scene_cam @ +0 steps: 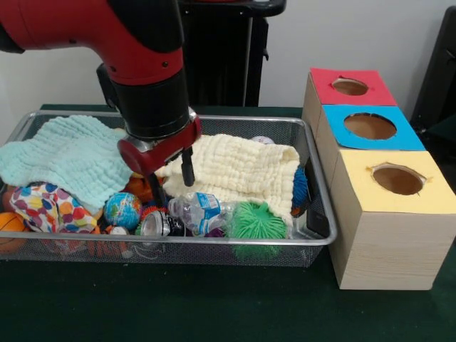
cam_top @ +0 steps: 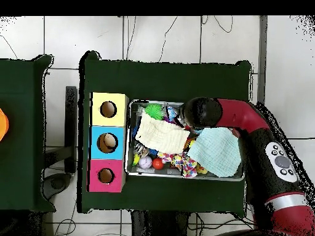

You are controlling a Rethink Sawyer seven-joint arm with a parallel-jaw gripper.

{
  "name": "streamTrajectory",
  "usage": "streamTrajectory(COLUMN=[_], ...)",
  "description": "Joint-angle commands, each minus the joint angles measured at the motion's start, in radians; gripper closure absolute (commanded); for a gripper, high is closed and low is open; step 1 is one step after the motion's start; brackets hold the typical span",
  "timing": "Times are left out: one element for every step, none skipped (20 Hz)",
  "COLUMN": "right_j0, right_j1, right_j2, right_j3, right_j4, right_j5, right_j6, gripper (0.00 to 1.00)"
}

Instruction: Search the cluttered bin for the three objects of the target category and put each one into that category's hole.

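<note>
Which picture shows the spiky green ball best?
The front view. There the spiky green ball sits at the bin's near rim, beside a plastic bottle, with its spikes plain to see. The overhead view shows it only as a small green blob in the bin's corner.

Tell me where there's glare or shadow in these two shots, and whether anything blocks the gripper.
Front view: soft, even light, with small glints on the plastic bottle and on the front rim of the bin; the gripper shows plainly, open. Overhead view: the red arm covers the gripper, and no hard shadows fall on the green table cover.
</note>
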Motion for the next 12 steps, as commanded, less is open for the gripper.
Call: streamTrajectory(right_j0=[0.050, 0.054, 0.057, 0.060, 0.063, 0.066, 0.063, 0.065, 0.059, 0.057, 0.054, 0.054], right_j1=[0.038, 0.035, 0.027, 0.020, 0.016, 0.012, 0.009, 0.009, 0.015, 0.021, 0.028, 0.031], right_j2=[0.047, 0.045, 0.042, 0.039, 0.037, 0.034, 0.035, 0.035, 0.037, 0.037, 0.038, 0.037], right_j3=[0.090, 0.096, 0.106, 0.117, 0.120, 0.124, 0.124, 0.123, 0.109, 0.099, 0.090, 0.087], right_j4=[-0.033, -0.031, -0.029, -0.027, -0.025, -0.023, -0.019, -0.018, -0.014, -0.012, -0.011, -0.011], right_j5=[-0.076, -0.081, -0.089, -0.096, -0.099, -0.102, -0.099, -0.100, -0.091, -0.088, -0.086, -0.086], right_j6=[0.001, 0.008, 0.017, 0.026, 0.030, 0.034, 0.029, 0.028, 0.013, 0.005, -0.003, -0.004], gripper=[0.00, 0.00, 0.00, 0.00, 0.00, 0.00, 0.00, 0.00, 0.00, 0.00, 0.00, 0.00])
